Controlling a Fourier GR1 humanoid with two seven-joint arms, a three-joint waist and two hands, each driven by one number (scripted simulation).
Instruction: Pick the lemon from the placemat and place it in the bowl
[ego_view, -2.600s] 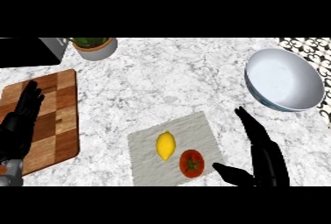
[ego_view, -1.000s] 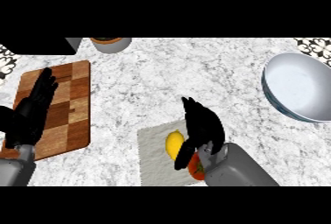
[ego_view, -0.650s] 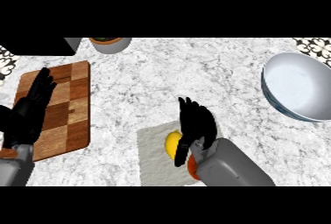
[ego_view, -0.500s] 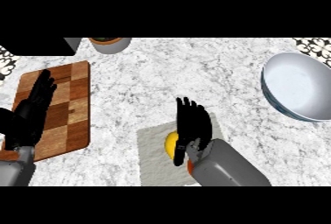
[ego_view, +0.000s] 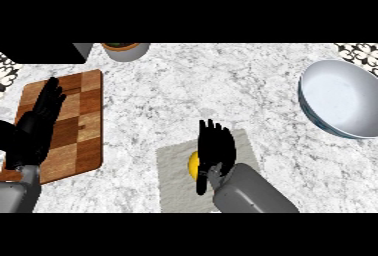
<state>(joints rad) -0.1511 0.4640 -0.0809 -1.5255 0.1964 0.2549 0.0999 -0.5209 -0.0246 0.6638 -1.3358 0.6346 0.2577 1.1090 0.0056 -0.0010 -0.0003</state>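
Right robot hand (ego_view: 215, 150) covers lemon (ego_view: 192, 164) on placemat (ego_view: 173, 185).

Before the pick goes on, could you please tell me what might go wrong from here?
1. The right hand covers most of the lemon with fingers still straight, so closing now might nudge it aside rather than catch it.
2. The placemat is loose cloth; fingers could snag it.
3. The bowl lies far to the right at the view's edge, so the carry is long.
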